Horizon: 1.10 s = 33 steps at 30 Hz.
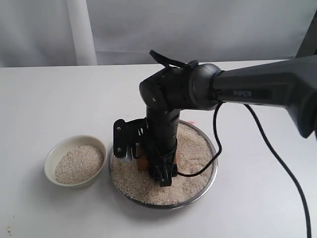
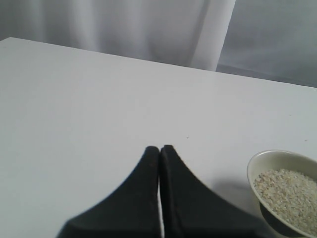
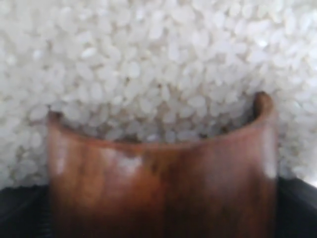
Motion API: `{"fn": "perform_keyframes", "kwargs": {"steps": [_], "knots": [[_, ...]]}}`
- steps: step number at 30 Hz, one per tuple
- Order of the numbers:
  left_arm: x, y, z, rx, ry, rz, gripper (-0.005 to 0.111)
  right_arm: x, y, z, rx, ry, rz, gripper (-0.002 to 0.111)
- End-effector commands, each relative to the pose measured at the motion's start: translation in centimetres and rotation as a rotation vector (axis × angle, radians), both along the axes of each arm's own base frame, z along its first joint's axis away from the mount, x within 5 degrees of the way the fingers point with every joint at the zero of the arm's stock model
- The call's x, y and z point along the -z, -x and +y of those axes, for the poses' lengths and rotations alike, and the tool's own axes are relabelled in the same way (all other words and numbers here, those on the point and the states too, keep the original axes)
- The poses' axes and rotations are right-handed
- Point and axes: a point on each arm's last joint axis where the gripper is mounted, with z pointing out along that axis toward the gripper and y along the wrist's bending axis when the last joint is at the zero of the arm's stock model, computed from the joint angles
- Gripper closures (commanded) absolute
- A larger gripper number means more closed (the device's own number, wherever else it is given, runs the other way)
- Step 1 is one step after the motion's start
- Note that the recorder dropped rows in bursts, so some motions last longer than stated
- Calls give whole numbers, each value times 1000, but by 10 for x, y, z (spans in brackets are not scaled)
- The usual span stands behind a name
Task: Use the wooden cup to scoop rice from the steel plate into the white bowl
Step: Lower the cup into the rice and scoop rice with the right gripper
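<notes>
The steel plate [image 1: 200,193] sits mid-table, filled with rice [image 1: 193,148]. My right gripper [image 1: 161,171] points straight down into it, shut on the wooden cup [image 1: 143,162]. In the right wrist view the cup [image 3: 163,183] lies tilted, its rim pushed into the rice [image 3: 148,59], with grains just inside the lip. Left of the plate and apart from it, the white bowl [image 1: 51,161] holds a mound of rice [image 1: 79,163]. My left gripper [image 2: 159,148] is shut on nothing, hovering over bare table with the white bowl [image 2: 262,163] off to one side; the exterior view does not show it.
The right arm [image 1: 247,91] stretches in from the right above the plate. Its black cable [image 1: 277,158] loops down over the plate's right rim and trails across the white table [image 1: 44,99]. A pale curtain hangs behind the table's far edge.
</notes>
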Motion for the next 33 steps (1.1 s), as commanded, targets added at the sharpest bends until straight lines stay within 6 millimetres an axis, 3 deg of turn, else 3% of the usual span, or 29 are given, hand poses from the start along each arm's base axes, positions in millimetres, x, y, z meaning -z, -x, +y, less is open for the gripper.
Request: {"fn": "perform_keyframes", "kwargs": {"steps": [1,20,33], "knots": [[-2,0,0,4,6,-13,107,7,5,-8,49,-90,12,108],[-2,0,0,4,6,-13,107,17,17,-63,160,-257,-73,108],[-2,0,0,4,6,-13,107,15,22,-50,173,-478,-13,108]]}}
